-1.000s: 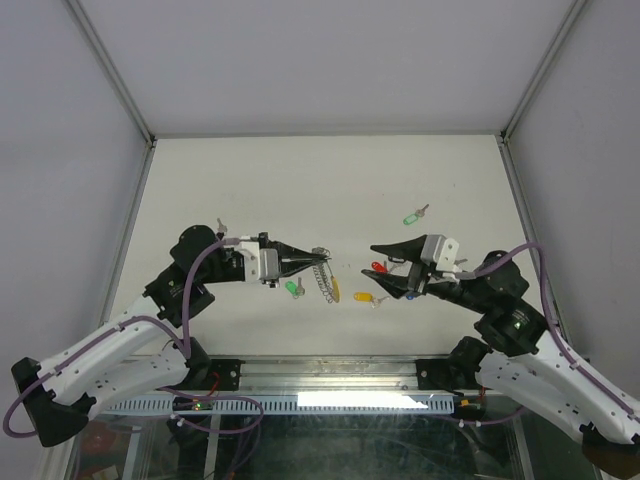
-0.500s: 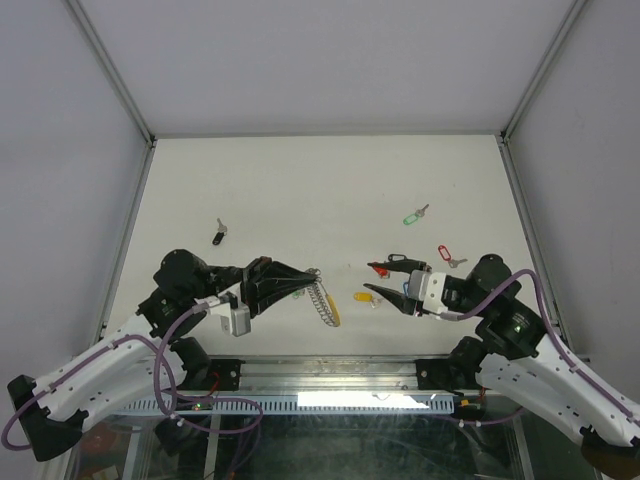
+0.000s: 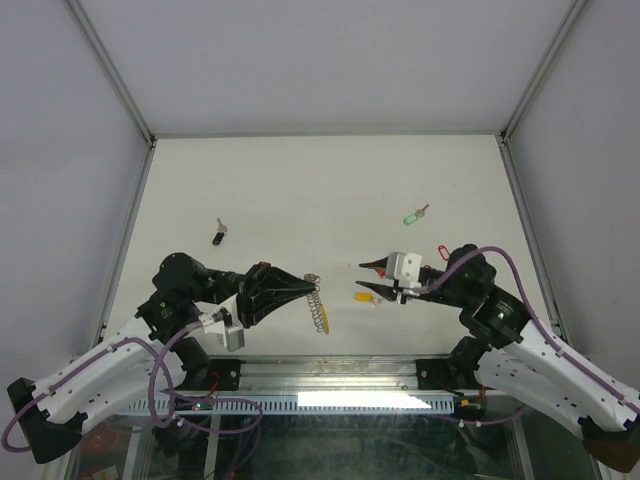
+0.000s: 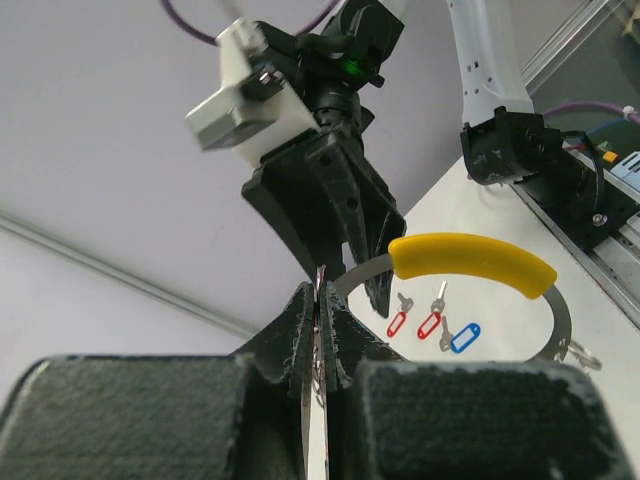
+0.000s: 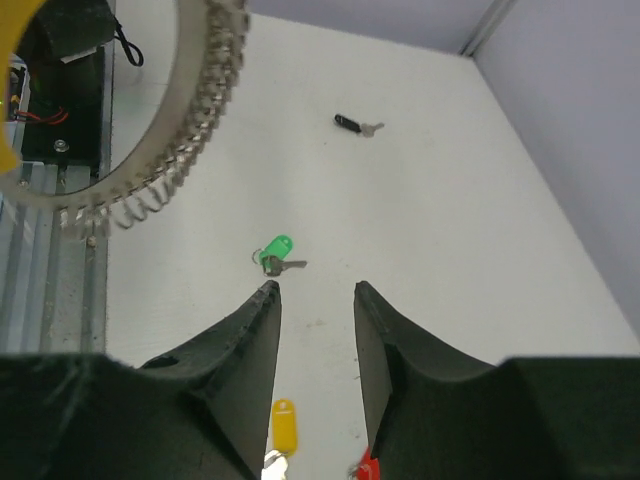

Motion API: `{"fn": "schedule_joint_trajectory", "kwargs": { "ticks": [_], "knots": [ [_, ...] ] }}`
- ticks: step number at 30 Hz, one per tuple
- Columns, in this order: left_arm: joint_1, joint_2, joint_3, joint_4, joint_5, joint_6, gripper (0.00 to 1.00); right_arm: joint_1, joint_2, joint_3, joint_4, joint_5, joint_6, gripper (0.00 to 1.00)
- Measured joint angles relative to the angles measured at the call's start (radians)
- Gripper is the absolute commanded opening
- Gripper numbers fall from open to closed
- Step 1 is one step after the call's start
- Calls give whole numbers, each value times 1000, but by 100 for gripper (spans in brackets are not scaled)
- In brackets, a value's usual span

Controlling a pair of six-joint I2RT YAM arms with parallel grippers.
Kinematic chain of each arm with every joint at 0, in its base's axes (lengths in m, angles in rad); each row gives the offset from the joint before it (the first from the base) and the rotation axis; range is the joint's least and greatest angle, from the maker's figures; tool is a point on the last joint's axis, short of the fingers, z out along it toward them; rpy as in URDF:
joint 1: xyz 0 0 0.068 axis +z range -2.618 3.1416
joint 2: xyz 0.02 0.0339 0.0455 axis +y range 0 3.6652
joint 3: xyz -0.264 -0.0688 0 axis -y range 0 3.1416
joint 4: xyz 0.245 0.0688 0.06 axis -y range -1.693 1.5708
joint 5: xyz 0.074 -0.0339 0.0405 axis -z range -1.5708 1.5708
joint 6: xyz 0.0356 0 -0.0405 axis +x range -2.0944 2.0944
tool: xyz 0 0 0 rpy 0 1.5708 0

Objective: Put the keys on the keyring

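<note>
My left gripper (image 3: pixel 304 284) is shut on the keyring (image 3: pixel 318 308), a silvery coiled ring with a yellow segment (image 4: pixel 470 262), and holds it above the table. The thin metal band is pinched between the closed pads (image 4: pixel 300 330). My right gripper (image 3: pixel 360 280) faces it from the right, open with nothing between its fingers. Under the right gripper (image 5: pixel 315 290) lie a yellow-tagged key (image 5: pixel 284 425) and a red tag (image 5: pixel 366 468); a green-tagged key (image 5: pixel 275 252) lies just past its fingertips. The keyring's coil (image 5: pixel 195 110) hangs at that view's upper left.
A black-tagged key (image 3: pixel 218 237) lies at the far left, another green-tagged key (image 3: pixel 411 217) at the far right, and a red tag (image 3: pixel 441 252) beside the right arm. Two red keys (image 4: pixel 430 322) and a blue one (image 4: pixel 463 336) show through the ring. Frame rails border the table.
The left arm has drawn back toward the near edge, carrying the keyring. The right gripper has moved left toward the ring and its fingers have narrowed.
</note>
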Motion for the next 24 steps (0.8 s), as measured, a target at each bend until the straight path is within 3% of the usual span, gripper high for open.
{"fn": "schedule_joint_trajectory", "kwargs": {
  "ticks": [8,16,24],
  "knots": [
    [0,28,0,-9,-50,-22,0,2,223,104,-86,171,325,38],
    [0,55,0,1,-137,-121,0,1,332,203,-244,454,744,50],
    [0,109,1,7,-218,-239,0,-7,407,229,-410,542,1025,49]
  ]
}}
